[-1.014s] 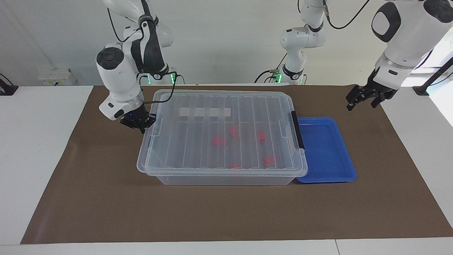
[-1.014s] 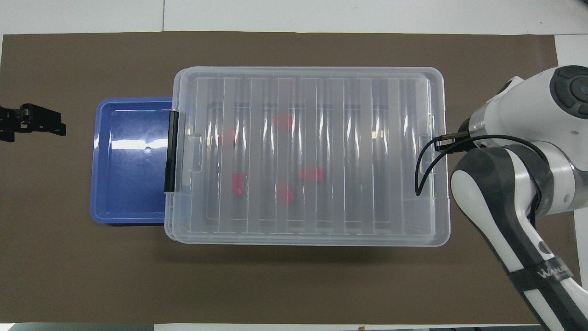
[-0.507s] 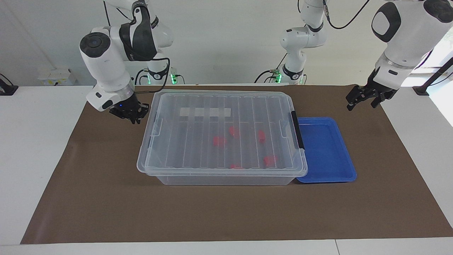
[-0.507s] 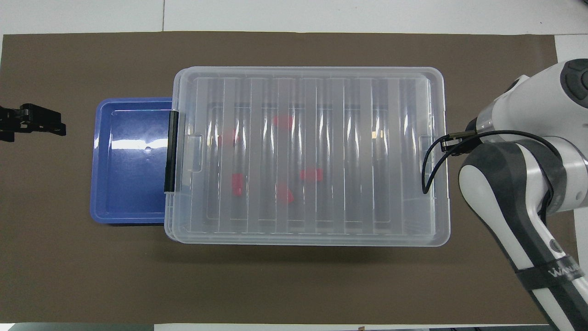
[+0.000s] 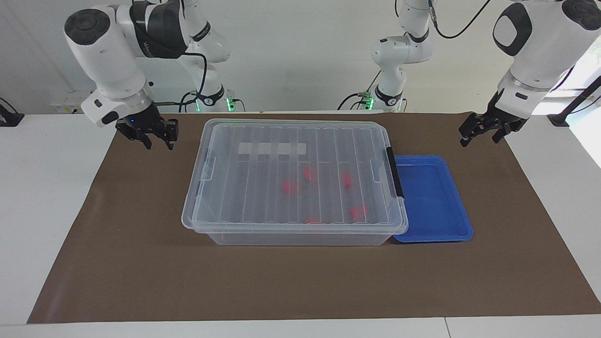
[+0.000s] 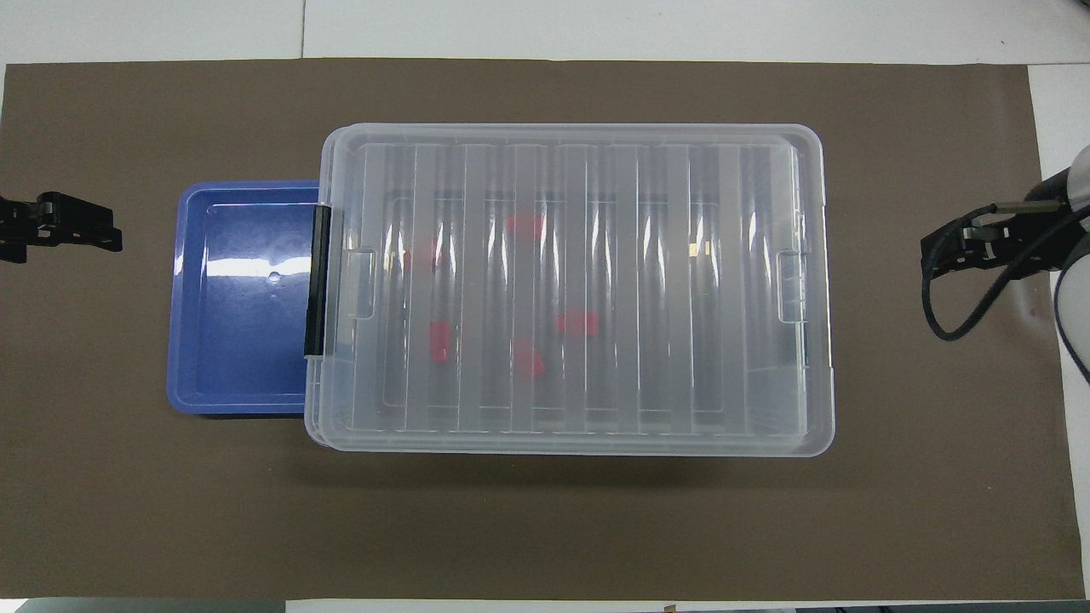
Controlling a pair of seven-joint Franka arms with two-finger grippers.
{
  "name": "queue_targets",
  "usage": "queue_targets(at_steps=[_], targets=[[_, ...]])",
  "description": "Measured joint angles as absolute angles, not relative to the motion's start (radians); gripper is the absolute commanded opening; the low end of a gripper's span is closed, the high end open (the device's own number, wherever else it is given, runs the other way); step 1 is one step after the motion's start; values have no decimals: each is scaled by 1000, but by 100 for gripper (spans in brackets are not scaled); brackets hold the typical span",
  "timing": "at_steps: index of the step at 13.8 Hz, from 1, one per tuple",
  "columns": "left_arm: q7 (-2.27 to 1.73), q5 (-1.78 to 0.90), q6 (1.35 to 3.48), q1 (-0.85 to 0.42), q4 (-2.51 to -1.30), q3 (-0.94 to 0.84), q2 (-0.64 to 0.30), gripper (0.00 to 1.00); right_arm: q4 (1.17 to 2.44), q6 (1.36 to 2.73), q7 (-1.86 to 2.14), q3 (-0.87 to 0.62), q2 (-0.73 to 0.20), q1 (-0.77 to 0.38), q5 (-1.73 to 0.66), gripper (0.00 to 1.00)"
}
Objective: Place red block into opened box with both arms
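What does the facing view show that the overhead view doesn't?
Only the facing view shows much of both arms, their bases and the wall, and the right gripper raised, open and empty, over the brown mat beside the box.

Only the overhead view looks straight down on the ribbed lid and shows the mat's full outline.

Both show the lid on the clear box with red blocks inside, the empty blue tray beside its black handle, and the left gripper open, waiting past the tray.
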State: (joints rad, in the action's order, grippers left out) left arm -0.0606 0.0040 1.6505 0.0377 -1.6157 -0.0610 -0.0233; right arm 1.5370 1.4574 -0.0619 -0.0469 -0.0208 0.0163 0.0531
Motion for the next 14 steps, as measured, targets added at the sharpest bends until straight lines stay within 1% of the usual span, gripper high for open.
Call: queue_targets(at_steps=[2, 6, 14], targets=[[-61, 4, 1651, 38, -1616, -61, -23, 100, 1513, 1430, -56, -39, -5, 2, 53, 100], [-61, 4, 1651, 38, -1616, -61, -23, 100, 1513, 1437, -11, 1, 1, 1, 52, 100], [-61, 4, 1651, 38, -1616, -61, -23, 100, 1500, 1434, -9, -5, -1, -6, 49, 100]])
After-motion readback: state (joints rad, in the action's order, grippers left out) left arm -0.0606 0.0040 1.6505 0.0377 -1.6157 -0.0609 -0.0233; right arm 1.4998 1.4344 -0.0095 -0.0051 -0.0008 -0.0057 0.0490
